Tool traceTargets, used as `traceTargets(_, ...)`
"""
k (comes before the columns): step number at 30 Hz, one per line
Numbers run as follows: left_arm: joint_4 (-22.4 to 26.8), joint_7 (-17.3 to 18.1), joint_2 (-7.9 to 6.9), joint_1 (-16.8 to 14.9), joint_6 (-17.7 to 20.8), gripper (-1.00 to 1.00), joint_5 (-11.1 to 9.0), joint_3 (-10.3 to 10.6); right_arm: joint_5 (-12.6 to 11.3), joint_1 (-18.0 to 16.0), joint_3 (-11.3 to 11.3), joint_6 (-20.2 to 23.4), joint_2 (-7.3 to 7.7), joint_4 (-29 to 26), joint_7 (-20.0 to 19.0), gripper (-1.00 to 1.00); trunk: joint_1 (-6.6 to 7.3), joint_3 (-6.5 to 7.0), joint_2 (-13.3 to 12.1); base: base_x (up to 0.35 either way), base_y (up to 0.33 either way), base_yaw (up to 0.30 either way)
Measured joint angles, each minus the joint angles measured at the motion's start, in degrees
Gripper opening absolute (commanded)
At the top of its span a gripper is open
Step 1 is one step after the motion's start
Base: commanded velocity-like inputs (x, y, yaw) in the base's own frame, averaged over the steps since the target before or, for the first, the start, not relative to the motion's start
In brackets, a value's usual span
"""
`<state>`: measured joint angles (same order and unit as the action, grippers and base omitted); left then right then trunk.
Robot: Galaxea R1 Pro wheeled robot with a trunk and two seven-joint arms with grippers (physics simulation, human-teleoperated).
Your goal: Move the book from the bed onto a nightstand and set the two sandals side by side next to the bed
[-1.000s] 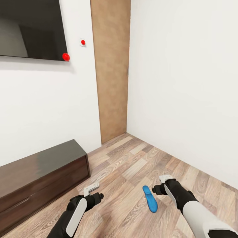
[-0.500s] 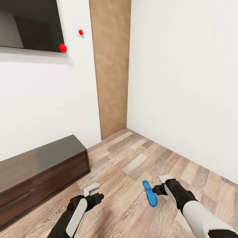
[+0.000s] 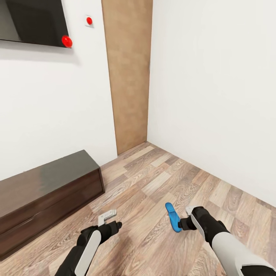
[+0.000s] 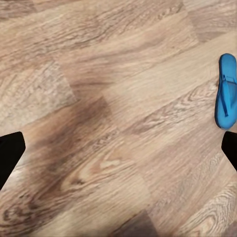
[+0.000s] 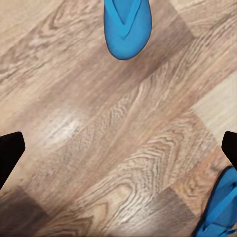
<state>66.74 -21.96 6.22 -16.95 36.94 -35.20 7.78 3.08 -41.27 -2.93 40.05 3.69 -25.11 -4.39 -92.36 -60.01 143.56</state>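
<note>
One bright blue sandal [image 3: 173, 217] lies flat on the wood-plank floor, just left of my right gripper [image 3: 184, 222]. The right wrist view has that gripper [image 5: 118, 150] open over bare planks, between one sandal [image 5: 126, 22] and the edge of a second sandal [image 5: 221, 210]. My left gripper [image 3: 110, 227] hangs open above the floor, well left of the sandal. In the left wrist view, the left gripper [image 4: 118, 155] is empty, with a sandal [image 4: 226, 94] off to one side. The book, the bed and the nightstand are out of view.
A long low dark wall console [image 3: 46, 188] stands against the left wall under a black screen [image 3: 34, 21]. A light wooden door [image 3: 128, 76] fills the room's corner. A white wall [image 3: 214, 96] closes the right side.
The whole picture has shifted upward, so the camera has moved. In the picture the sandal now lies closer to my right gripper. Both grippers stay open.
</note>
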Motion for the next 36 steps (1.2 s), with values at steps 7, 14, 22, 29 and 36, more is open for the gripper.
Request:
traceTargets(7, 0.8, 0.3, -0.16, 0.7, 0.0, 1.00, 0.1, 0.2, 0.1, 0.0, 0.0, 0.6, -0.05, 0.0, 0.0, 1.00, -0.05, -0.45, 0.0, 0.000, 0.000, 0.000)
traceTargets(14, -2.3, 0.2, -0.30, 1.3, -0.5, 1.00, 0.6, 0.7, 0.1, 0.0, -0.1, 0.7, -0.06, 0.1, 0.0, 1.00, -0.03, -0.45, 0.0, 0.126, 0.000, 0.000)
traceTargets(22, -3.7, 0.2, -0.32, 1.5, -0.7, 1.00, 0.7, 0.8, 0.1, 0.0, -0.2, 0.7, -0.06, 0.1, 0.0, 1.00, -0.02, -0.45, 0.0, 0.290, 0.000, 0.000)
traceTargets(29, -3.9, 0.2, -0.32, 1.5, -0.7, 1.00, 0.7, 0.8, 0.1, 0.0, -0.2, 0.7, -0.09, 0.1, 0.0, 1.00, -0.01, -0.45, 0.0, 0.323, 0.000, 0.000)
traceTargets(36, -4.1, 0.2, -0.24, 1.5, -0.6, 1.00, 0.5, 0.7, 0.1, 0.0, -0.3, 0.7, -0.13, 0.1, 0.0, 1.00, -0.03, -0.45, 0.0, 0.191, 0.000, 0.000)
